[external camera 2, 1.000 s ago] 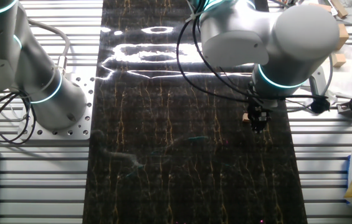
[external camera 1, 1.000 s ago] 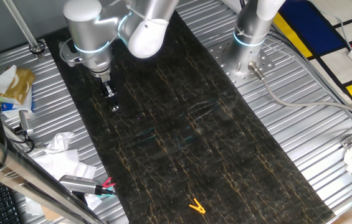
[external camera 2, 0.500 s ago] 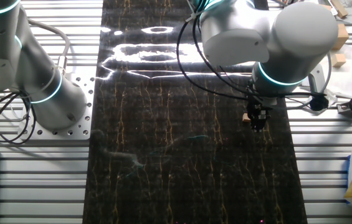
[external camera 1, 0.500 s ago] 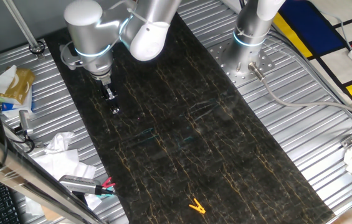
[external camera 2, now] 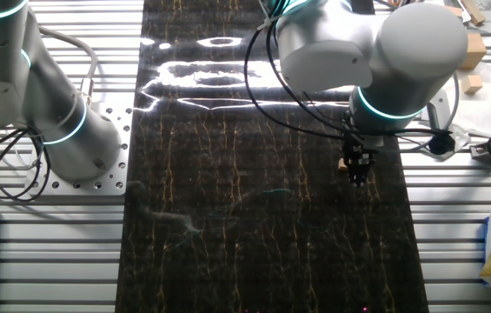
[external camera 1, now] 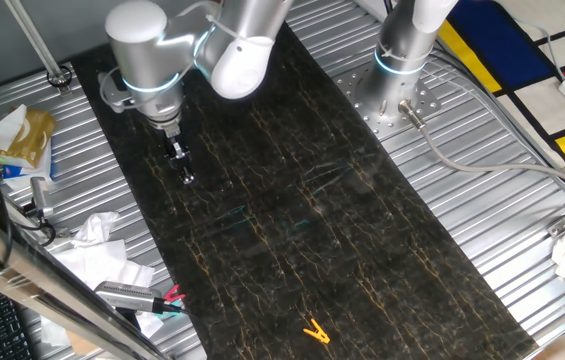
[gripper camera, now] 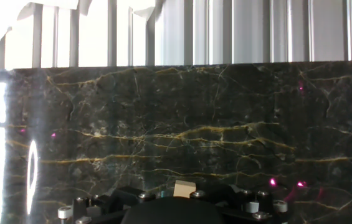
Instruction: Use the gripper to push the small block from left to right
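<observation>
Hand view gives me the small block [gripper camera: 184, 188] right at the fingertips, low in frame, with black marble mat [gripper camera: 176, 124] running ahead. From one fixed view I see only the gripper [external camera 1: 186, 174] low over the mat's edge; the block hides behind it. The other fixed view shows it [external camera 2: 343, 163] beside the fingers [external camera 2: 359, 174]. The fingers are spread. I judge the push not yet begun; next I need steady sideways travel, staying low.
</observation>
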Robot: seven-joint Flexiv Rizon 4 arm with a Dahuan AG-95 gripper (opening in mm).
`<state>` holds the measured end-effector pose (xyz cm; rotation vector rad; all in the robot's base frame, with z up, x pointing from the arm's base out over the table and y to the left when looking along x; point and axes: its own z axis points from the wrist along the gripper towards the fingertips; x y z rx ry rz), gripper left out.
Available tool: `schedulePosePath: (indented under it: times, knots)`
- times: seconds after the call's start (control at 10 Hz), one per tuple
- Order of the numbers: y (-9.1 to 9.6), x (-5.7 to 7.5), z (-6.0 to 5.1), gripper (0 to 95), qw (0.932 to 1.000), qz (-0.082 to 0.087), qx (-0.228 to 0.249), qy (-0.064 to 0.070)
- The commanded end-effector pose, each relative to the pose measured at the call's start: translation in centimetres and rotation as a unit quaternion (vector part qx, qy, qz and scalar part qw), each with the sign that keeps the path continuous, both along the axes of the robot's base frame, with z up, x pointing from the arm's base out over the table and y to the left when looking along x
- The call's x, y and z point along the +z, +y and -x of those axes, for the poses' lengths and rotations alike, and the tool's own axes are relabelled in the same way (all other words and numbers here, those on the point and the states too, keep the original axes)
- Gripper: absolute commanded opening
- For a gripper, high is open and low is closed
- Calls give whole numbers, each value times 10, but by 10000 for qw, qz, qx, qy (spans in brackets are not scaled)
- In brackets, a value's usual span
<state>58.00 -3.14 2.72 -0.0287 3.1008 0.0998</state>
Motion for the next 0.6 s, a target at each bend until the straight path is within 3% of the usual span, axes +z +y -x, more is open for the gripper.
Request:
schedulePosePath:
  times: [0.1, 0.6]
  knots:
    - [0, -3, -2, 950, 10000, 5, -11, 11]
    - [5, -9, -1, 950, 10000, -14, -67, 14]
